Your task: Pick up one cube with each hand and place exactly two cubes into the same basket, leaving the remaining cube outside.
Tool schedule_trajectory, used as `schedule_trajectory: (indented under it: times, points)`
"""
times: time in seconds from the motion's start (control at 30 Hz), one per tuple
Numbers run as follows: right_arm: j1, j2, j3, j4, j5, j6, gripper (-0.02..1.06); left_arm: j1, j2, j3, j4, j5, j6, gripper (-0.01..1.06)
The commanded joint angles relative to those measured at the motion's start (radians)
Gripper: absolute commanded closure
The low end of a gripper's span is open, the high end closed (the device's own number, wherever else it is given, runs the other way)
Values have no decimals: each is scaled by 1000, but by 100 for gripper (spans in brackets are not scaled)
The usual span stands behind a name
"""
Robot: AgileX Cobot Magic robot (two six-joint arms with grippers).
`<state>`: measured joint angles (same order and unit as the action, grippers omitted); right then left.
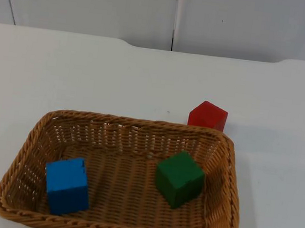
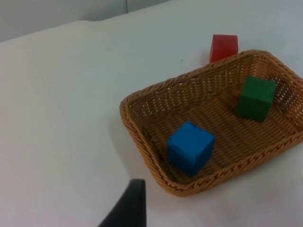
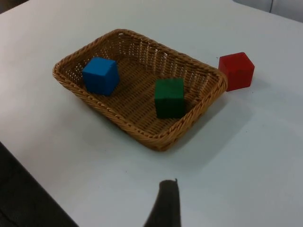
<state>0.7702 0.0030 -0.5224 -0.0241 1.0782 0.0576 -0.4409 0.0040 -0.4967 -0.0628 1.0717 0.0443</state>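
Note:
A brown wicker basket (image 1: pixel 228 173) lies on the white table near its front edge. Inside it a blue cube (image 1: pixel 67 185) rests at the left end and a green cube (image 1: pixel 179 179) toward the right. A red cube (image 1: pixel 208 116) stands on the table just behind the basket's far right corner, outside the rim. My left gripper (image 2: pixel 129 205) hangs raised and back from the basket (image 2: pixel 137 127), off its left end, nearest the blue cube (image 2: pixel 190 147). My right gripper (image 3: pixel 164 203) waits likewise, raised off the right side, looking at the green cube (image 3: pixel 169 97) and red cube (image 3: pixel 236 71).
The white table top (image 1: pixel 62 75) stretches behind and to both sides of the basket. A grey partition wall (image 1: pixel 176 14) closes the far edge. The table's edge (image 3: pixel 28 165) runs close to the basket's near side in the right wrist view.

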Motion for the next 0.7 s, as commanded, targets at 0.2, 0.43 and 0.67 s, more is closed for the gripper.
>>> schedule_trajectory:
  times: [0.2,0.43,0.67]
  points:
    - [-2,-3,6,0,1,-5,35,0,-4,3,-10,3,0,0]
    - [-2,-3,6,0,1,-9,12,0,-4,3,-10,3,0,0]
    - [-2,-3,6,4,1,-29,-1,0,-4,3,-10,3,0,0]
